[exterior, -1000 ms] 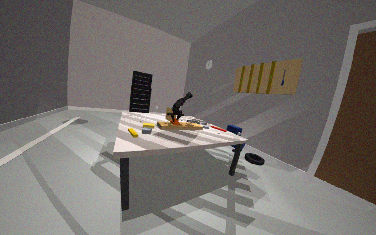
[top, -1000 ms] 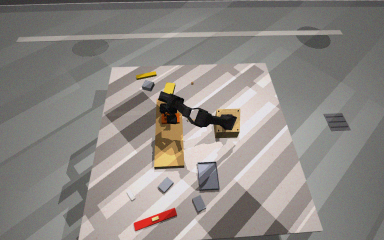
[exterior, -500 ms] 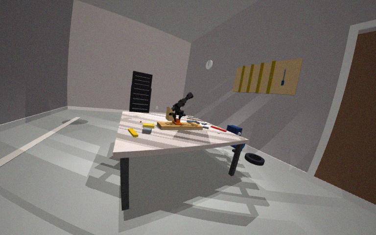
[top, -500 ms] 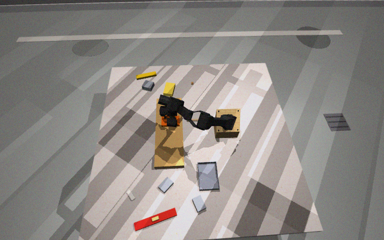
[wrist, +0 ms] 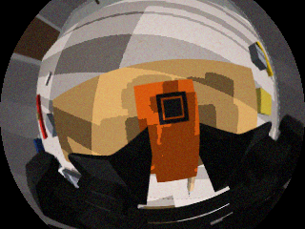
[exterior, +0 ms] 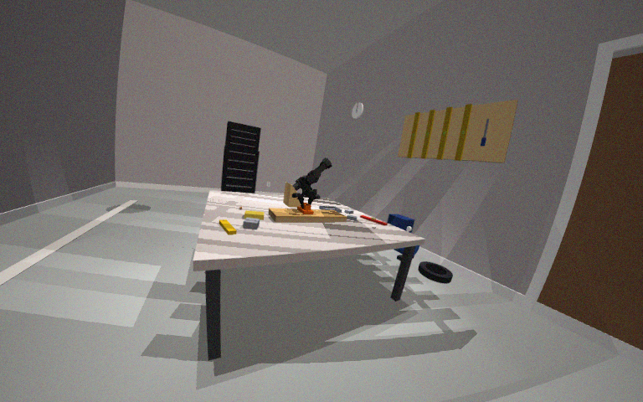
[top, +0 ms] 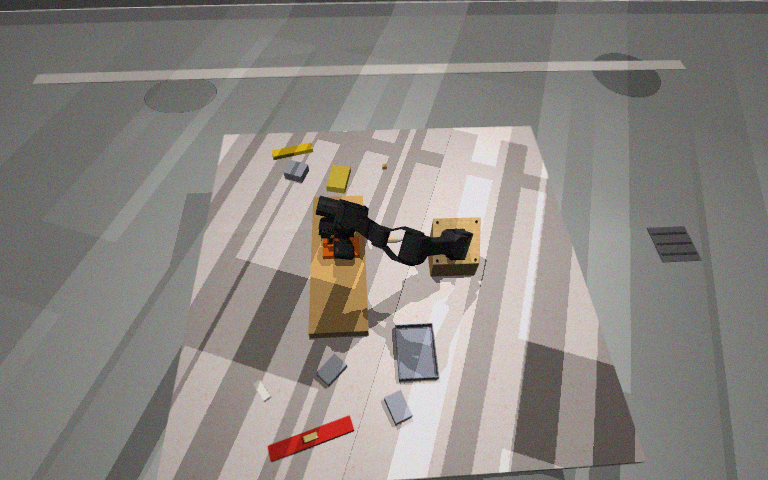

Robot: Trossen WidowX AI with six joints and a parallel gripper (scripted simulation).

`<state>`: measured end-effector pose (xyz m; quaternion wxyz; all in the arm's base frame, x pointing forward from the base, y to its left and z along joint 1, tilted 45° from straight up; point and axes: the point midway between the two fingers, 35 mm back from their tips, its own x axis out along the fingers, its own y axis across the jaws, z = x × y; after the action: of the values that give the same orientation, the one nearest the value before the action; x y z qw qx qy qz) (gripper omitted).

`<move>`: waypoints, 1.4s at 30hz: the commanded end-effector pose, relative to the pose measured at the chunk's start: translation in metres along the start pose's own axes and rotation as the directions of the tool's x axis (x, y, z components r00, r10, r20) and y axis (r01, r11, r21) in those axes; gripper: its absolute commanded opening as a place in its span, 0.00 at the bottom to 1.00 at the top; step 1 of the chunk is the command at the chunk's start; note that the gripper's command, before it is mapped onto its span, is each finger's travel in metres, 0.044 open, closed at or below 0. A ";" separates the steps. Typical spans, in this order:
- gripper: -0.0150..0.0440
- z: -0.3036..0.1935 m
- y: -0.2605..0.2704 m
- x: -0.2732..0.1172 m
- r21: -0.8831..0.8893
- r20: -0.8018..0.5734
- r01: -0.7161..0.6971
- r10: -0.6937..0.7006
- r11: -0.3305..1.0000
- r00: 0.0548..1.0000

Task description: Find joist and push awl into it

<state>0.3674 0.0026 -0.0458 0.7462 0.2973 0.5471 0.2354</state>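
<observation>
1 tray: 5 o'clock of gripper (top vw), part-shadowed.
Fingers: part-open, clamped on stud finder, over panel.
Arm: reaching 9 o'clock.

Grey walls, brown door, striped light
</observation>
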 end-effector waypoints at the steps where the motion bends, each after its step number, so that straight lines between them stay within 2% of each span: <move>1: 0.25 0.000 0.010 0.001 -0.003 -0.001 -0.005 0.005 1.000 1.000; 42: 0.25 0.000 0.066 0.001 -0.002 -0.001 -0.008 0.008 1.000 1.000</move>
<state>0.3658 0.0435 -0.0056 0.7452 0.2992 0.5475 0.2354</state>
